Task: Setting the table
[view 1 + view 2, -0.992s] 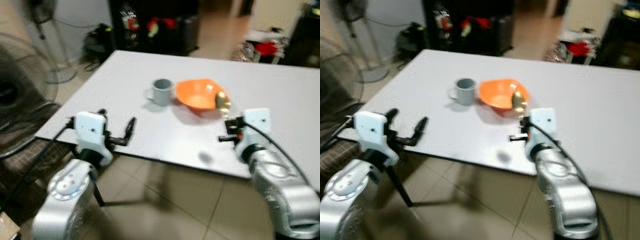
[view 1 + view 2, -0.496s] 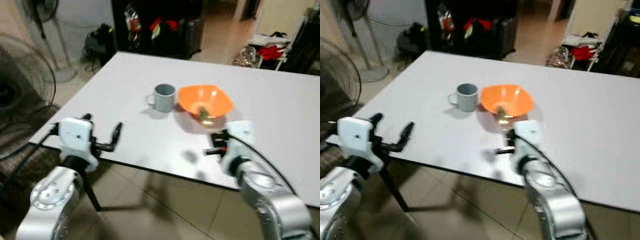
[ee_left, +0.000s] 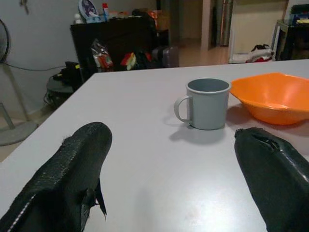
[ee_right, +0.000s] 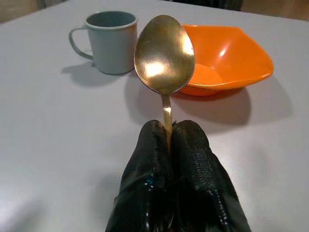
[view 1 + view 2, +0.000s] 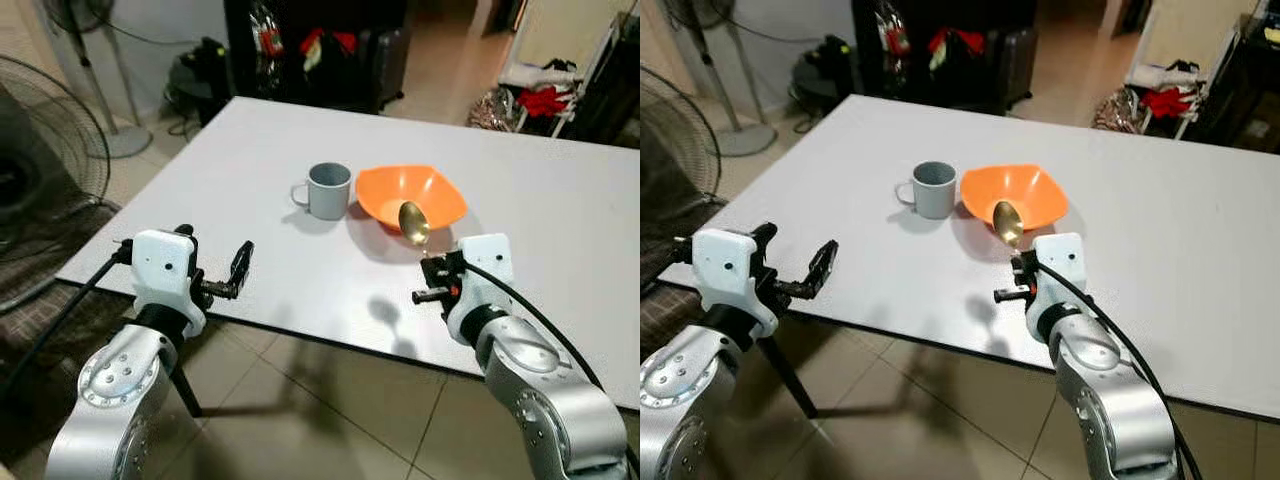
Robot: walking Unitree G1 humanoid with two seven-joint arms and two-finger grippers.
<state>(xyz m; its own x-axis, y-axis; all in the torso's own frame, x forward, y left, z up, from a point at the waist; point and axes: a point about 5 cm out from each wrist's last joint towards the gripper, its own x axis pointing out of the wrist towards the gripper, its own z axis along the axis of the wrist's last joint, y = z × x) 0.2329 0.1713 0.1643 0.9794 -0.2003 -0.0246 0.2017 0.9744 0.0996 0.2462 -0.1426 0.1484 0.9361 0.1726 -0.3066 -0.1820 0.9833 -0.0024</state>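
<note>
A grey mug and an orange bowl stand side by side in the middle of the white table. My right gripper is shut on the handle of a gold spoon. It holds the spoon upright above the table, just in front of the bowl. In the right wrist view the spoon's bowl rises from between the closed fingers. Over the table's near left edge my left gripper stands open, with nothing between its fingers, and points toward the mug.
A standing fan is on the floor at the left. A dark cabinet with clutter stands behind the table, and red items lie at the back right. The table's front edge runs just below both grippers, above the tiled floor.
The camera has shifted and the picture has sharpened. Relative to the bowl, the spoon in my right gripper has moved from its right rim to its front. The left gripper stays open.
</note>
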